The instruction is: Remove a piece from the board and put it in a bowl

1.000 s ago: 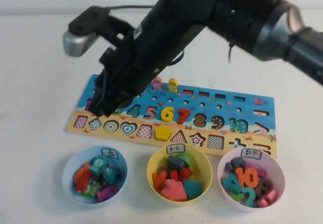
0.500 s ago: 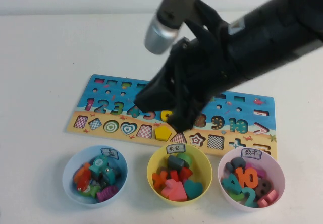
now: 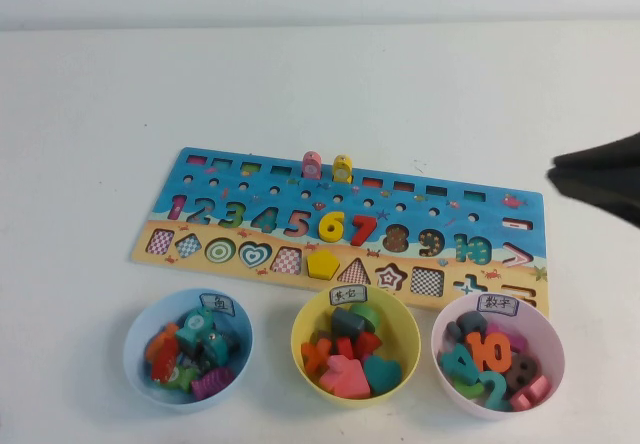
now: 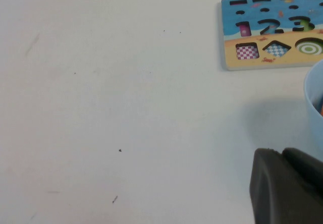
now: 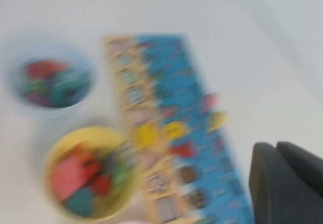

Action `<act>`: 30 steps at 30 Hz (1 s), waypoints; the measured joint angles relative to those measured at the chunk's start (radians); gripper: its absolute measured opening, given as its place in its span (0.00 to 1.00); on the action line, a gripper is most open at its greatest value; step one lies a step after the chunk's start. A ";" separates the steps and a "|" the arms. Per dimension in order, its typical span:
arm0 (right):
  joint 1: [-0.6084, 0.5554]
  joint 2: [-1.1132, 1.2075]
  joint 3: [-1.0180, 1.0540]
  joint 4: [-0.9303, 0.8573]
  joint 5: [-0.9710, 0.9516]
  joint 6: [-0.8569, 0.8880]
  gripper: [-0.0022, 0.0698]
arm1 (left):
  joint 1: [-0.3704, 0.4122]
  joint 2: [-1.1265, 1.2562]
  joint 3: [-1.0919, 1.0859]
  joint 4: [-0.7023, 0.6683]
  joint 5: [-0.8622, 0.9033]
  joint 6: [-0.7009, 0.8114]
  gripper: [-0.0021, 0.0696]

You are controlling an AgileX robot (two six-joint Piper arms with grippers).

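Half a second earlier the right arm had loomed over the middle of the board [image 3: 345, 232], hiding the numbers; by this moment it had swung clear to the far right edge of the high view, where only a dark sliver of it showed. The right gripper [image 5: 286, 181] hung off beyond the board's right end, its fingers pressed together with nothing between them.

No red arch-topped piece stood on the board: only a pink peg [image 3: 312, 165] and a yellow peg [image 3: 343, 168] rose from the top row of slots. The light blue bowl [image 3: 140, 326], in front of the board's left end, held a heap of coloured pieces with red among them; whether the red peg lay there could not be made out.

The left gripper [image 4: 287, 183] sat low over bare table about a bowl's width left of the blue bowl; I could not tell how its fingers stood.

The likeliest trouble was the fast right-arm retreat clipping the pink bowl [image 3: 497, 351] or nudging the board's right end. The left arm, about a bowl's width from the blue bowl, might also shove it if it stirred.
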 joint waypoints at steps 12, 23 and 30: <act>-0.250 -0.589 0.615 -0.025 -0.623 0.007 0.01 | 0.000 0.000 0.000 0.000 0.000 0.000 0.02; -0.477 -0.927 0.901 0.183 -0.625 0.007 0.01 | 0.000 0.000 0.000 0.000 0.000 0.000 0.02; -0.483 -0.933 0.985 0.052 -0.636 0.242 0.01 | 0.000 0.000 0.000 0.000 0.000 0.000 0.02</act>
